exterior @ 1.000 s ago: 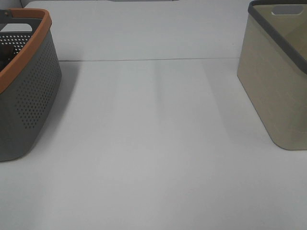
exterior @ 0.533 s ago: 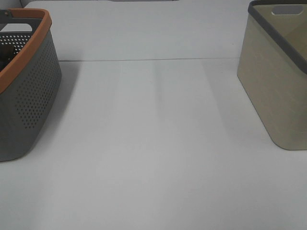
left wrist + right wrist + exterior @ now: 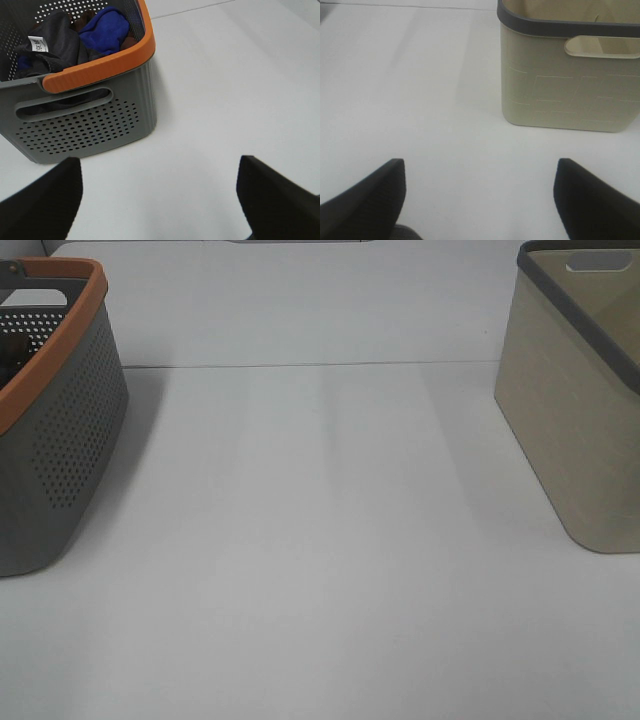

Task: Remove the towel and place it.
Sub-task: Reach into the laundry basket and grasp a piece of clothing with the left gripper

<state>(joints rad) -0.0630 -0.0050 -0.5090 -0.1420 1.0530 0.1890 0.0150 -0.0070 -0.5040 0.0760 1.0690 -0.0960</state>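
The towel, dark and crumpled with a small white tag, lies inside the grey perforated basket with an orange rim, next to a blue cloth. This basket stands at the left edge of the exterior view, where the towel is hidden by the wall. My left gripper is open and empty, above the table in front of the basket. My right gripper is open and empty, above the table in front of the beige basket. Neither gripper shows in the exterior view.
The beige basket with a dark grey rim stands at the right edge of the white table. A brown cloth lies deeper in the grey basket. A seam crosses the table at the back.
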